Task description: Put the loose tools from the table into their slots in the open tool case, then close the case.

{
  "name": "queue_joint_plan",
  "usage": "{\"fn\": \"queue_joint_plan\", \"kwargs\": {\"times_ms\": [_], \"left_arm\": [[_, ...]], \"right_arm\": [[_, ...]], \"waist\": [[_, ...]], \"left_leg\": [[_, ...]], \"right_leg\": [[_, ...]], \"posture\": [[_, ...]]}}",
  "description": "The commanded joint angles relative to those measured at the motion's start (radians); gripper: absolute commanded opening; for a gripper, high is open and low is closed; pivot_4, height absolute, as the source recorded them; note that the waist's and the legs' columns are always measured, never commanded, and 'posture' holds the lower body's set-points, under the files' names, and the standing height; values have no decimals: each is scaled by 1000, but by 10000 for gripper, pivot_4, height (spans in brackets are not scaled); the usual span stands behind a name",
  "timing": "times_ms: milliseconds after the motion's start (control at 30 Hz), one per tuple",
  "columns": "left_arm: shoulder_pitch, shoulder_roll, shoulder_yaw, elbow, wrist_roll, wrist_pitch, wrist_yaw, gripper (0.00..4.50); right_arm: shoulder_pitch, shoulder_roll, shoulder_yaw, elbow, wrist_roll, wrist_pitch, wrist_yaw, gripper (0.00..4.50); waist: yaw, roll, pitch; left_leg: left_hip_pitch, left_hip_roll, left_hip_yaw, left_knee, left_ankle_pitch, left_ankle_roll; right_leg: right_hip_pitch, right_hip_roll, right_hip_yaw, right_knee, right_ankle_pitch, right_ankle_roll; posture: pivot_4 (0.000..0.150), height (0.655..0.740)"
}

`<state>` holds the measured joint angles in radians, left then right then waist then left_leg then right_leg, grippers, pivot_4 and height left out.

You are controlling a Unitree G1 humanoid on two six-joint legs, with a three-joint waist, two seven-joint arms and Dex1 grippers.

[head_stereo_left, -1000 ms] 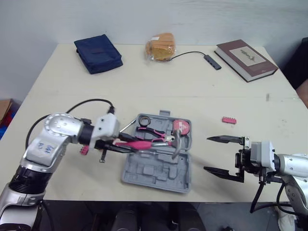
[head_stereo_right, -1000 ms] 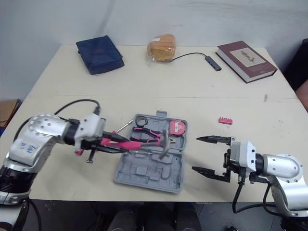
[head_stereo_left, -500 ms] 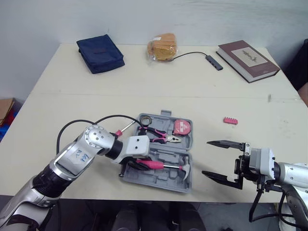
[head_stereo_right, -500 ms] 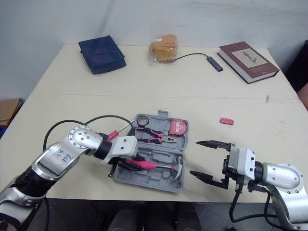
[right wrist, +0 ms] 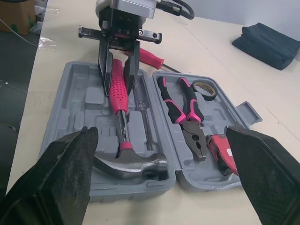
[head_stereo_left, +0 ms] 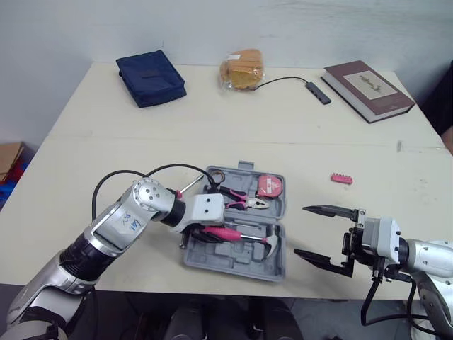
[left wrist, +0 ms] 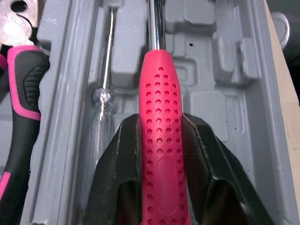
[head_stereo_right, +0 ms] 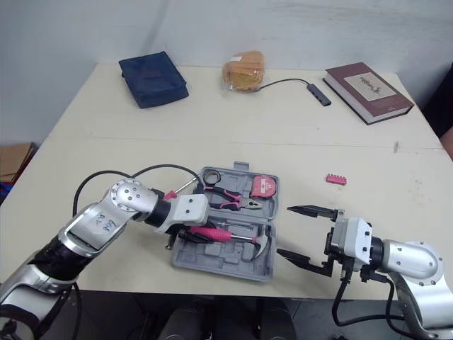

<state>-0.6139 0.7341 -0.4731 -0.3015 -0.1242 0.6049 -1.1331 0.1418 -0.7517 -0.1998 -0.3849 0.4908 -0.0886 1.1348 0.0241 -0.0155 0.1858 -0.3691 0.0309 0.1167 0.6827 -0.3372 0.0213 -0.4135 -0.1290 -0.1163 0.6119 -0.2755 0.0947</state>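
Observation:
The grey tool case (head_stereo_left: 205, 253) lies open near the table's front edge. My left gripper (head_stereo_left: 211, 233) is shut on the pink handle of the hammer (left wrist: 160, 108), which lies low in the case's near half with its steel head (head_stereo_left: 272, 246) toward the right. Pink pliers (head_stereo_left: 241, 200), a red tape measure (head_stereo_left: 267, 186) and a tape roll (head_stereo_left: 214, 176) sit in the far half. A clear-handled screwdriver (left wrist: 101, 122) rests in a slot beside the hammer. A pink screwdriver (head_stereo_left: 180, 190) lies at the case's left edge. My right gripper (head_stereo_left: 322, 234) stands open to the right of the case.
A small pink bit holder (head_stereo_left: 340, 178) lies on the table right of the case. At the back are a blue pouch (head_stereo_left: 151, 76), a bagged bun (head_stereo_left: 239, 69), a cabled hub (head_stereo_left: 315, 91) and a brown book (head_stereo_left: 368, 79).
My left gripper has carried the hammer from above the case's left side down into the near half of the case. The right gripper has stayed open, almost in place.

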Motion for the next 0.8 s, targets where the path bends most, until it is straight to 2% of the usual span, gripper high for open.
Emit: {"fn": "queue_joint_plan", "kwargs": {"times_ms": [33, 167, 200, 267, 333, 433, 567, 800], "left_arm": [[8, -28, 56, -25, -41, -72, -9, 31450], [43, -69, 160, 7, -139, -186, -45, 31450], [61, -96, 202, 14, -194, -221, -62, 28600], [84, -108, 227, 33, -216, -268, -81, 23256], [104, -129, 233, 63, -208, -341, -85, 13960], [132, -168, 240, 92, -221, -325, -51, 398], [170, -194, 187, 185, -129, -417, -38, 398], [160, -202, 129, 226, -55, -359, -3, 398]], "right_arm": [[-16, 0, -2, -14, 6, -14, 2, 45000], [-33, -1, 1, 2, 4, -16, 9, 45000], [-35, 0, 1, 5, 3, -18, 11, 45000], [-38, 0, 3, 11, 2, -20, 16, 45000], [-43, 3, 8, 19, -1, -24, 19, 45000], [-49, 6, 14, 24, -5, -28, 21, 45000], [-54, 3, 20, 30, -7, -30, 19, 45000], [-51, -1, 23, 27, -5, -26, 22, 45000]], "waist": [[0, 0, 0], [-1, 0, 0], [-1, 0, 0], [-1, 0, 0], [-1, 0, 0], [0, 0, 0], [0, 0, 0], [0, 0, 0]], "left_leg": [[0, 0, 0, 0, 0, 0], [0, 0, 0, 0, 0, 0], [0, 0, 0, 0, 0, 0], [0, 0, 0, 1, 0, 0], [0, 0, 0, 1, 0, 0], [0, 0, 0, 1, 0, 0], [1, -1, 0, 1, 0, 1], [1, 0, 0, 1, 0, 1]], "right_leg": [[0, 0, 0, 0, 0, 0], [0, 0, 0, 0, 0, 0], [0, 0, 0, 0, 0, 0], [0, -1, 0, 1, 0, 0], [1, -1, -1, 0, 0, 0], [1, -1, -2, 0, 0, 1], [1, -1, -2, 0, 1, 1], [1, -1, -2, 0, 1, 1]], "posture": [[1500, 7400], [1500, 7400], [1500, 7400], [1500, 7400], [1500, 7400], [1500, 7400], [1500, 7400], [1500, 7400]]}}
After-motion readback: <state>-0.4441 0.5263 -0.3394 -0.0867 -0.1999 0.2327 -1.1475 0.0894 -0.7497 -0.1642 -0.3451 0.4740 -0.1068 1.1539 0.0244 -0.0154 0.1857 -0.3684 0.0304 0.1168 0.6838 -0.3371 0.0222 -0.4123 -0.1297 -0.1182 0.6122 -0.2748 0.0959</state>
